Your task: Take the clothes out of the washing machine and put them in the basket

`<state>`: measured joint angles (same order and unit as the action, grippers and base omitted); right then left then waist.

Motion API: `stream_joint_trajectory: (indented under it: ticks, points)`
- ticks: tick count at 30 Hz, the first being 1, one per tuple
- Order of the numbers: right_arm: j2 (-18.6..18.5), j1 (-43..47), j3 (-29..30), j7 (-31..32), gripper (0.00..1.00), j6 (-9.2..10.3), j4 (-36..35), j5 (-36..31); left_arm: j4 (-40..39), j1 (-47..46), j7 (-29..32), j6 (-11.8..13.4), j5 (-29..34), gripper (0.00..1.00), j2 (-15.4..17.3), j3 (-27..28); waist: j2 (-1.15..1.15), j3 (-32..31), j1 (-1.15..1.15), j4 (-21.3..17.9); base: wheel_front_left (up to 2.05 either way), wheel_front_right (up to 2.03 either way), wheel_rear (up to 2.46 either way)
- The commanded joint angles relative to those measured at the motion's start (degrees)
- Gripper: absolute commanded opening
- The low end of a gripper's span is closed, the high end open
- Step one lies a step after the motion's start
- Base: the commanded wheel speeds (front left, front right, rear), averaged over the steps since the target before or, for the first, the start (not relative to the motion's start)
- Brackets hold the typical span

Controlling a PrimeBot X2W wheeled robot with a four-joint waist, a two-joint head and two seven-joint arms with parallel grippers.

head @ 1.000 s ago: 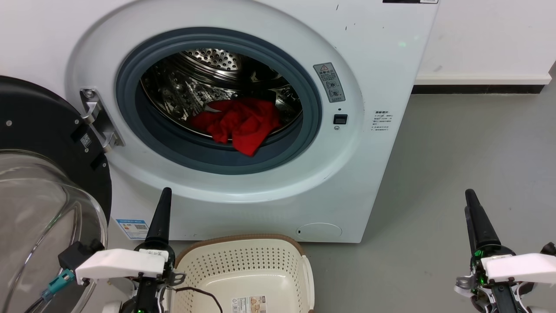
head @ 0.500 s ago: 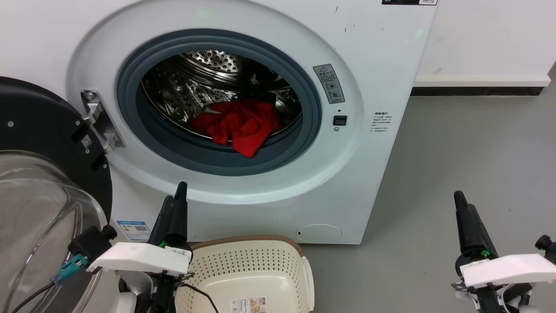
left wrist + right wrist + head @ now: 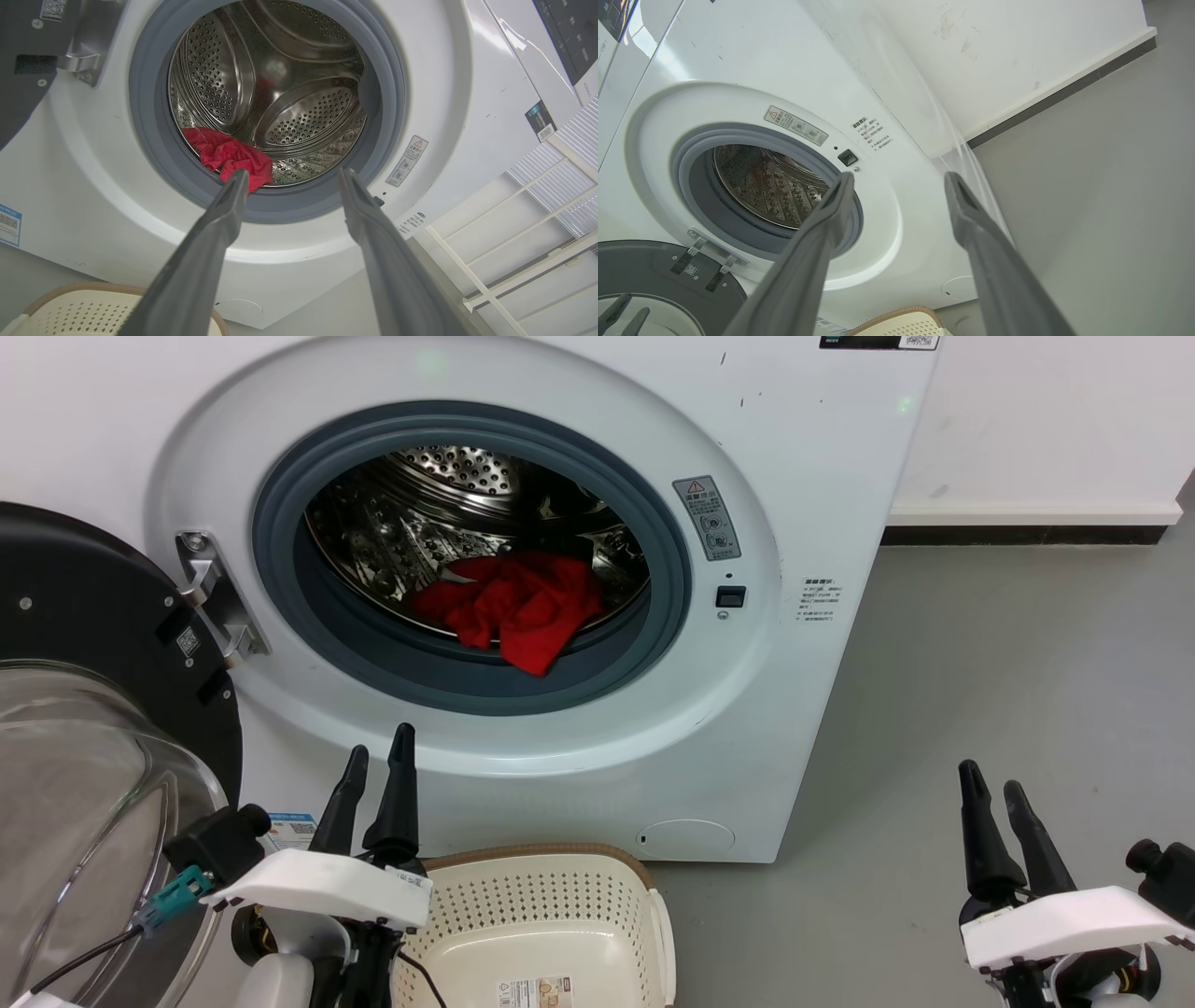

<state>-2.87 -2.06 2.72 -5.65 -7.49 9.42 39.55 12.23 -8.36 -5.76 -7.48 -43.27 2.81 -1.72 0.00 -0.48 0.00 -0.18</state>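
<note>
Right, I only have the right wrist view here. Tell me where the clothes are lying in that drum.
Observer: The clothes lie in a red heap at the front of the drum, the lowest fold lapping onto the grey seal.
Operator: Give me the left gripper's state.
Observer: The left gripper is open and holds nothing, fingers pointing level towards the washer.
Operator: Now report what's in the basket.
Observer: The basket stands on the floor in front of the washer; the part the head view shows holds no clothes.
</note>
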Motion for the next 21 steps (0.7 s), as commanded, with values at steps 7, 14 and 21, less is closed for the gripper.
stream_joint_trajectory:
  ticks: [7,14,21]
  points:
    - [-0.05,-0.16,0.11,-1.60,1.00,-0.01,0.74,-7.32,0.83,-1.95,-1.60,-0.01,7.37,1.00,0.23,-0.64,0.00,-0.03,0.00,-0.08,0.00,0.00,0.00]
    - [-0.05,-0.06,0.26,-2.12,1.00,-0.01,1.56,-12.46,2.07,-2.27,-2.74,-0.01,12.65,1.00,0.25,-0.86,0.00,-0.08,0.00,-0.16,0.00,0.00,0.00]
    - [-0.04,0.15,0.25,-2.52,1.00,-0.01,2.06,-16.37,3.29,-2.64,-3.62,0.23,16.89,1.00,0.26,-1.14,0.00,-0.13,0.00,-0.30,0.00,0.00,0.00]
